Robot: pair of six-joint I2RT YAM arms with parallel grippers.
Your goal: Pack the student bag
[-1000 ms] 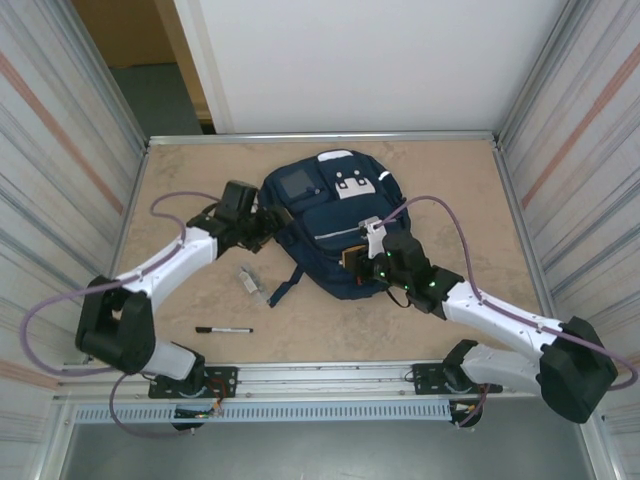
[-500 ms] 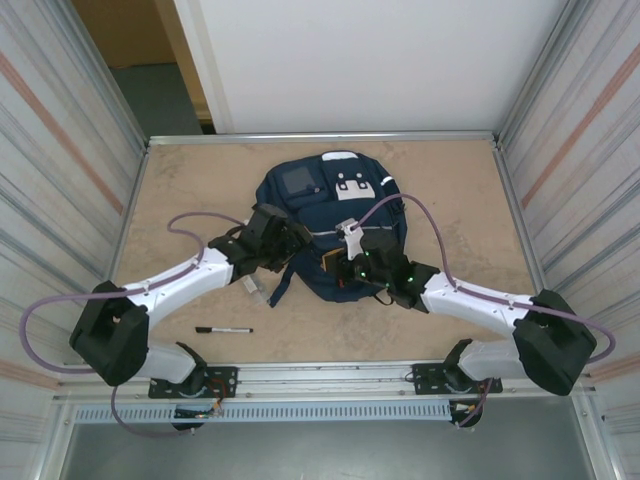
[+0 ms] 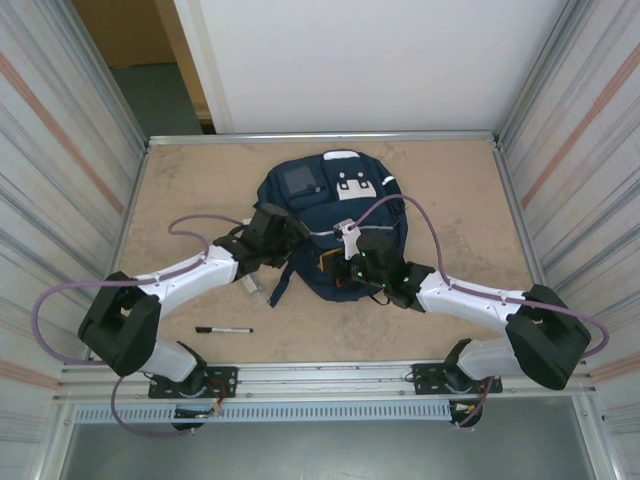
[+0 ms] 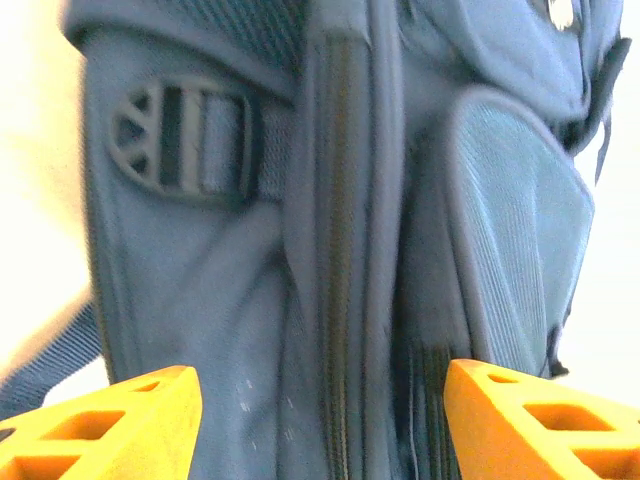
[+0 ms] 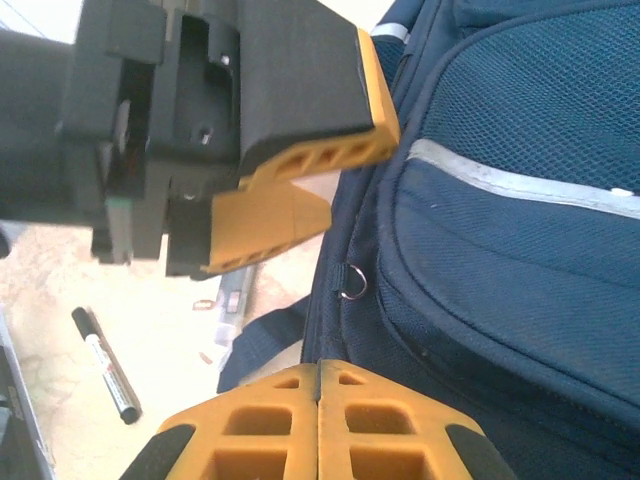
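Note:
The student bag (image 3: 335, 215), a navy-blue backpack with grey stripes, lies flat in the middle of the table. My left gripper (image 3: 291, 239) is at its left side and stands open. In the left wrist view its orange fingertips (image 4: 105, 420) sit on either side of the bag's side panel and zipper (image 4: 345, 250), holding nothing. My right gripper (image 3: 333, 262) is over the bag's lower left part, shut, with its tips (image 5: 320, 385) in the air above the bag. No item shows between them. The right wrist view also shows the left gripper (image 5: 350, 175) close above.
A black pen (image 3: 224, 329) lies on the table near the front left, also seen as the pen (image 5: 105, 365). A small clear plastic item (image 3: 251, 281) and a loose bag strap (image 3: 283, 287) lie left of the bag. Metal walls close in both sides.
The left gripper has moved right and down to the bag's left side. The right gripper has moved left and further onto the bag. Over the last half second the right one hardly moved.

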